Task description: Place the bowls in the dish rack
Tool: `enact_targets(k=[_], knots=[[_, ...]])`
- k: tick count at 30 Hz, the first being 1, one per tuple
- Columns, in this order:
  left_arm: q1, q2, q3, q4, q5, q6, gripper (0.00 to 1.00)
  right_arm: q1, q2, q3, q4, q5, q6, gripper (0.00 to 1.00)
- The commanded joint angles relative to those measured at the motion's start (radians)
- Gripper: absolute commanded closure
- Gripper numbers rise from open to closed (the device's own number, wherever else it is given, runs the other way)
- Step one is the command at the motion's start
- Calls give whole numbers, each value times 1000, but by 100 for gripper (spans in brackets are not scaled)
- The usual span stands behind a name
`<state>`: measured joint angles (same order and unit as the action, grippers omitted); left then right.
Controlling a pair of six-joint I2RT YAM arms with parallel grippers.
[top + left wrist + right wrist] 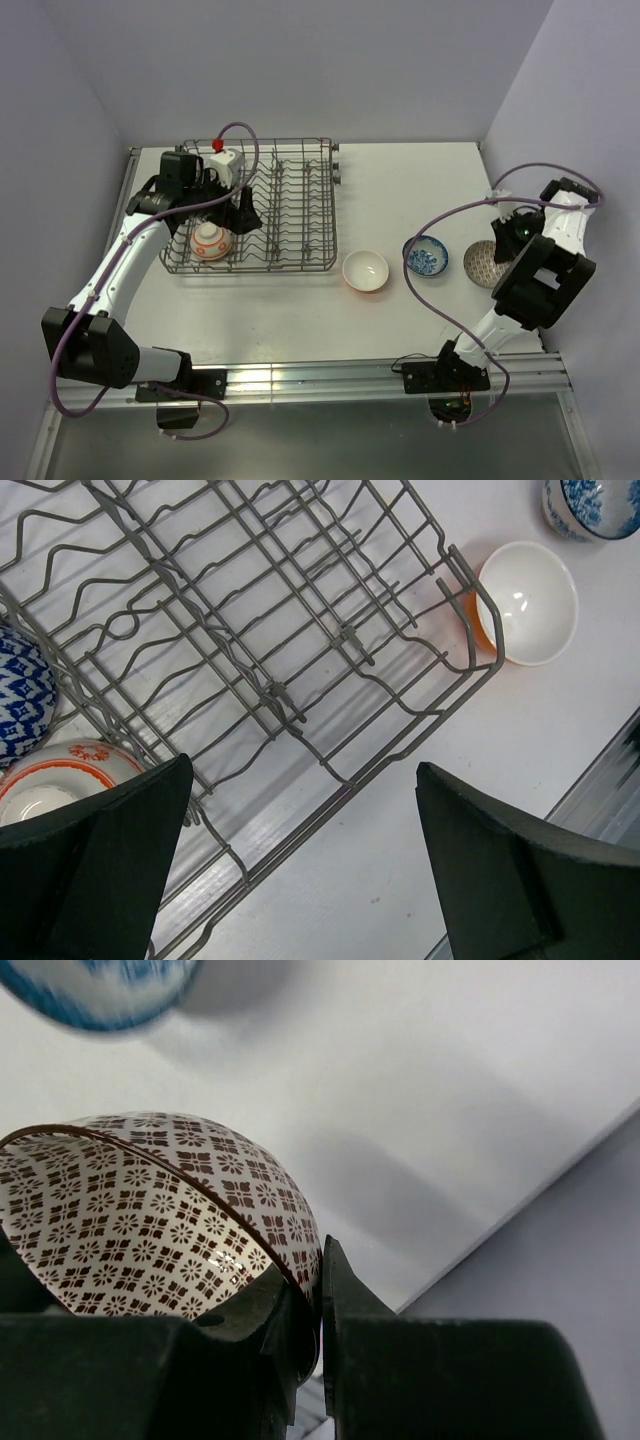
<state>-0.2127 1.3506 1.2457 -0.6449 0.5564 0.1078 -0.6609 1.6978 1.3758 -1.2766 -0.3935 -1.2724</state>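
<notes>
From above, we see the left gripper (240, 215) over the dish rack (300, 200) and the right gripper (503, 247) holding a red-patterned bowl (480, 265) above the table. Our left wrist view shows jaws spread wide. Our right wrist view shows jaws pinching that bowl's rim.

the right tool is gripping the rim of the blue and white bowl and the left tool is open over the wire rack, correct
No: the right tool grips the rim of the round red-brown patterned ceramic bowl, not the blue and white bowl; the right wrist view shows it. The left tool is open over the grey wire dish rack.
</notes>
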Motion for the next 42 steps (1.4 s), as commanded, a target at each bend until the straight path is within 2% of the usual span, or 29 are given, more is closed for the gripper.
enact_targets(k=[1,3,7,10,14,15,16,20,24,28,29,34,42], knots=[[18,-45,43,82,0,-66,0,41,-38,144,-165,-192,77,100],[38,-65,43,111,10,-115,1,78,-43,196,-165,-234,143,100],[110,-71,44,183,72,-241,0,240,-44,284,-164,-355,275,100],[156,-70,31,258,190,-324,0,325,-32,368,-136,-470,407,100],[180,-65,29,321,246,-381,1,487,-44,425,41,-580,617,100],[180,-67,28,346,263,-393,0,510,-56,422,92,-591,730,100],[180,-65,27,361,273,-434,0,533,-62,417,177,-603,784,100],[176,-47,17,457,332,-574,1,644,-69,427,292,-669,950,100],[119,-28,3,533,323,-689,0,727,-58,396,410,-746,1120,100],[-12,-28,-69,674,313,-830,0,753,-50,336,546,-820,1237,100],[-33,-27,-84,750,310,-864,1,759,-53,322,566,-818,1254,100],[-118,4,-108,855,278,-1002,0,805,-79,250,652,-775,1343,100],[-207,47,-115,929,238,-1068,1,853,-87,200,704,-729,1414,100]])
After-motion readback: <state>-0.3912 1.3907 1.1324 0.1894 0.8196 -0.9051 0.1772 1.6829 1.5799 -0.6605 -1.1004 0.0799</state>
